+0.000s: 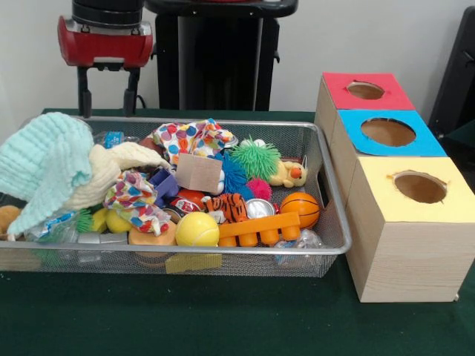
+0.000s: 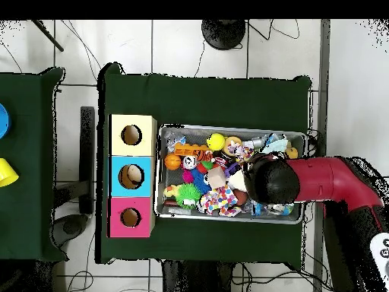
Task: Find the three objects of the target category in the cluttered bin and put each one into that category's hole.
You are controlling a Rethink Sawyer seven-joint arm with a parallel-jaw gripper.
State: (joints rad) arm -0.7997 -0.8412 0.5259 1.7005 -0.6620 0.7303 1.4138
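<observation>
Table [image 1: 223, 319]: you see a dark green cloth over it, and everything sits on it.
Arm [image 2: 334, 182]: red and black; in the overhead view it reaches in from the right edge of the table and its round black end covers the right part of the bin.
Bin [image 1: 335, 245]: a silver wire tray in the middle of the table, full of toys and cloths.
Boxes: three wooden boxes stand in a row, touching each other, just beside one short end of the bin. Each has one round hole on top. You see a yellow box [image 1: 445, 204] nearest the front edge of the table, a blue box [image 1: 427, 144] in the middle and a red box [image 1: 397, 96] at the back.
Pincer [image 1: 108, 93]: two thin black fingers [image 1: 84, 93] hang down apart, with nothing between them, above the back rim of the bin.
Cloths: a mint knit cloth [image 1: 44, 163] and a cream cloth [image 1: 111, 170] are piled at the bin's end away from the boxes; a spotted cloth [image 1: 193, 139] lies by the back rim.
Toys: an orange basketball [image 1: 300, 208] lies near the box end, a yellow ball [image 1: 197, 230] by the front rim, a green spiky ball [image 1: 255, 158] near the back, and a tiger toy [image 1: 226, 207] in the middle.
Target things: you cannot tell which toys they are; all the toys lie in the bin.
</observation>
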